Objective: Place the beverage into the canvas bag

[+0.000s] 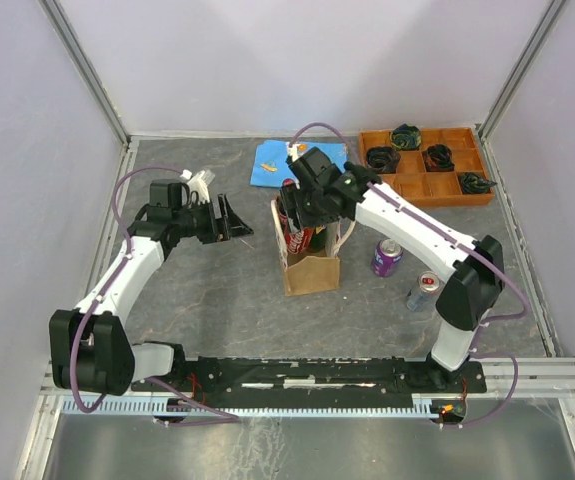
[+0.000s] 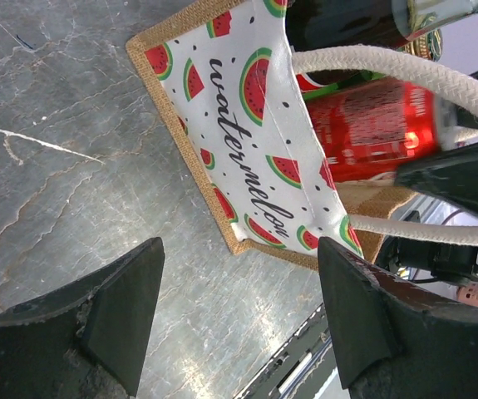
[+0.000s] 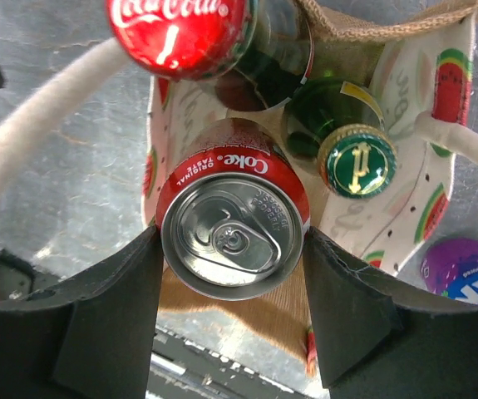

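Two bottles [image 3: 357, 162] crowd the canvas bag [image 1: 312, 272]; right hand [image 3: 231, 243], gripping the Coke can [image 2: 363, 125], should lower straight; left hand [image 2: 240, 249] gapes empty.

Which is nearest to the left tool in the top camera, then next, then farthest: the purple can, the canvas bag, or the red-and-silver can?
1. canvas bag, just to the right of the left tool.
2. purple can, farther right, past the bag.
3. red-and-silver can, farthest right, lower in the view.
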You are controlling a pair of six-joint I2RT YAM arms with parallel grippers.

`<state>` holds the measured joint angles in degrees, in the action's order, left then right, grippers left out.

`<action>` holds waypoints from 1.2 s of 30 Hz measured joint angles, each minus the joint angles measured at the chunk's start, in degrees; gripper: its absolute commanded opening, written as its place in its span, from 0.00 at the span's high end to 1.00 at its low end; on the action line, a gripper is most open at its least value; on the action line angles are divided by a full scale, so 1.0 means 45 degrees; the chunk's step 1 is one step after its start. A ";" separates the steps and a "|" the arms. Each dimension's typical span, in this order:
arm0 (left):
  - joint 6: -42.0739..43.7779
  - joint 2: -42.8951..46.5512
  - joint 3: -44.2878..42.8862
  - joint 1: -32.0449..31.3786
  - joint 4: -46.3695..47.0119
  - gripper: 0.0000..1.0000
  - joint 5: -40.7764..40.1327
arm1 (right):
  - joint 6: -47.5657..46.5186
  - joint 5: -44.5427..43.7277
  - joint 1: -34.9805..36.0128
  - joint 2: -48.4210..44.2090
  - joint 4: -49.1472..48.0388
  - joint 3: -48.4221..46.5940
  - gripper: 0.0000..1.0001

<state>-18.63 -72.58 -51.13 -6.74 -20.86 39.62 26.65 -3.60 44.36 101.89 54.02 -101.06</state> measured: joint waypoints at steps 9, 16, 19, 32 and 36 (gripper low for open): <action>-0.0029 -0.0175 0.0029 0.0068 0.0330 0.21 0.0010 | -0.0680 -0.1166 0.0495 0.0219 -0.2443 0.1933 1.00; -0.0214 -0.0291 0.0131 0.0126 0.0515 0.21 0.0015 | -0.1243 -0.1452 0.0680 0.0661 -0.3580 0.2424 1.00; -0.0223 -0.0306 0.0170 0.0141 0.0578 0.21 0.0015 | -0.1452 -0.1574 0.0733 0.0787 -0.4133 0.2778 1.00; -0.0233 -0.0622 0.0194 0.0151 0.0792 0.21 0.0121 | -0.2059 -0.1894 0.0816 0.0850 -0.6319 0.3759 1.00; -0.0238 -0.0631 0.0199 0.0151 0.0865 0.21 0.0209 | -0.2142 -0.2021 0.0855 0.0806 -0.6965 0.4129 0.86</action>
<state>-19.70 -75.42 -50.24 -6.07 -16.97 40.56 17.02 -12.69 48.21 105.51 22.68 -82.48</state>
